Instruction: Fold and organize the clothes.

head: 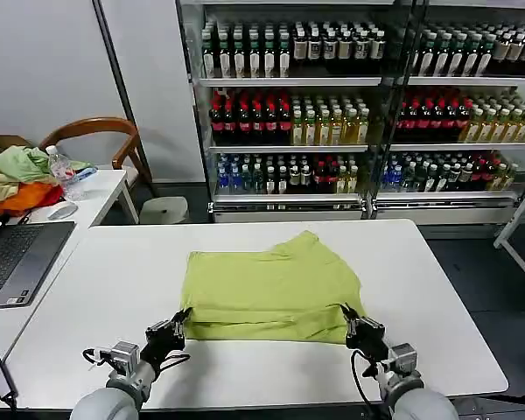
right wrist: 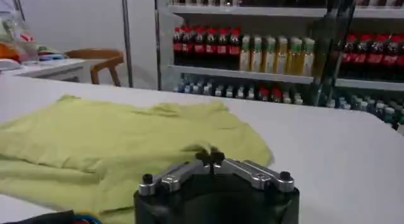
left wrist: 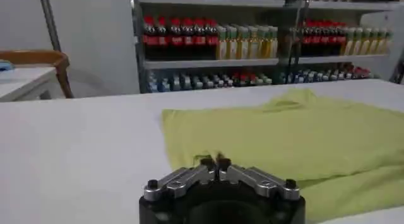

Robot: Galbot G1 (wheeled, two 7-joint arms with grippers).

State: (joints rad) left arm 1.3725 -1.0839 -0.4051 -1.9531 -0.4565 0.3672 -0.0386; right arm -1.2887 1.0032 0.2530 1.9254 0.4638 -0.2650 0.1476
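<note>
Both grippers pinching the near corners of the folded T-shirt

The lime yellow-green T-shirt (head: 271,289) lies partly folded, plain side up, at the middle of my white table (head: 437,262). My left gripper (head: 180,322) is at its near left corner, fingers pressed together on the cloth edge; my right gripper (head: 348,320) is at the near right corner, fingers likewise closed on the fabric. In both wrist views the fingertips meet over the yellow-green hem. Drink shelves (head: 332,105) stand behind the table; a laptop (head: 17,258) sits on the side desk to my left
</note>
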